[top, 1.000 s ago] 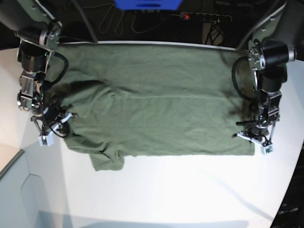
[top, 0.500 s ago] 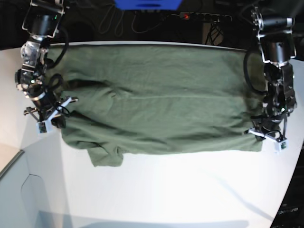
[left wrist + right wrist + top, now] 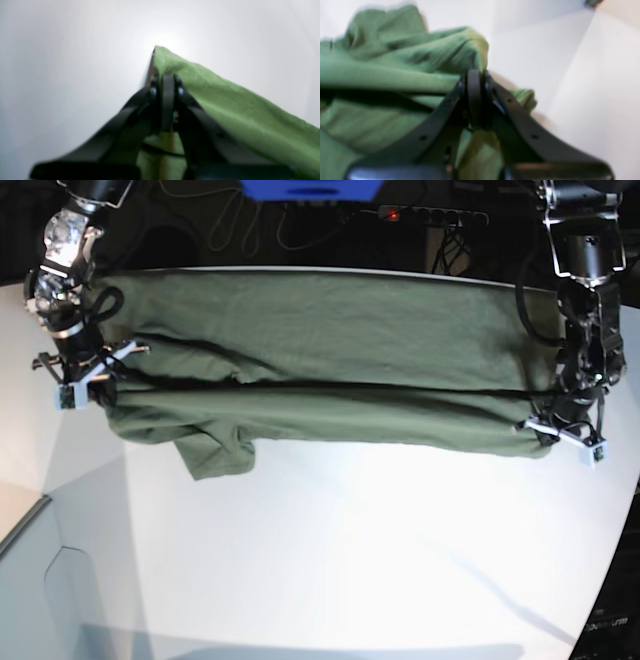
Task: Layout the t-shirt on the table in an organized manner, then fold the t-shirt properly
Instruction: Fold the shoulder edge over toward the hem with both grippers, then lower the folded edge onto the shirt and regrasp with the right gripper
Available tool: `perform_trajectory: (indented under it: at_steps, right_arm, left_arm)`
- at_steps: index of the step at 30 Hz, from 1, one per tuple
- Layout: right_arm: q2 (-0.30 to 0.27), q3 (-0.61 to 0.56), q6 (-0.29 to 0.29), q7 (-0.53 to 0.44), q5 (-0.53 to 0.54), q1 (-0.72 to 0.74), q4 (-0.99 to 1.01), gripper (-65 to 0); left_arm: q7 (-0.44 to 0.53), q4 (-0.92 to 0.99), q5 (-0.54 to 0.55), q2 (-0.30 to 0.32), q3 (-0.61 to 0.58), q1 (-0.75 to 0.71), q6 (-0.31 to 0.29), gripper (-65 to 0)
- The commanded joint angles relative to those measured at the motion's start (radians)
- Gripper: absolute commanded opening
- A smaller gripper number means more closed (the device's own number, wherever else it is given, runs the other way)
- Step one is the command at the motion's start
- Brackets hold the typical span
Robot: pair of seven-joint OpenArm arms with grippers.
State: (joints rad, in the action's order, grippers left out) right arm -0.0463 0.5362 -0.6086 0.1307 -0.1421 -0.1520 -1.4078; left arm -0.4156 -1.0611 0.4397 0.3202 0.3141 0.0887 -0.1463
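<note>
No legible text, label or number anywhere.

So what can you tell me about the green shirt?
The t-shirt is plain dark olive green and looks like soft cotton. It stretches sideways across the far part of the white table, with its near edge lifted and folded over in a long dark crease. A short sleeve hangs toward the front. The left gripper pinches one end, the right gripper the other, where the cloth bunches in wrinkles.
</note>
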Motion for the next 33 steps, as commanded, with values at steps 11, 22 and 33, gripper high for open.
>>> perform_trajectory:
  at_steps: [11, 22, 33]
  right_arm:
    - [0.004, -0.001, -0.001, -0.013, 0.011, -0.025, -0.011, -63.9]
    - [0.004, 0.017, -0.001, -0.022, 0.014, -0.053, -0.133, -32.0]
    - [0.044, 0.017, -0.001, -0.013, 0.009, -0.039, -0.199, -31.8]
  left_arm:
    - [0.013, -0.012, 0.005, 0.018, 0.003, -0.013, -0.002, -59.9]
    - [0.014, -0.123, 0.009, 0.038, 0.061, -0.08, 0.001, -27.1]
    - [0.019, 0.005, 0.0, 0.043, 0.01, 0.076, 0.004, -26.5]
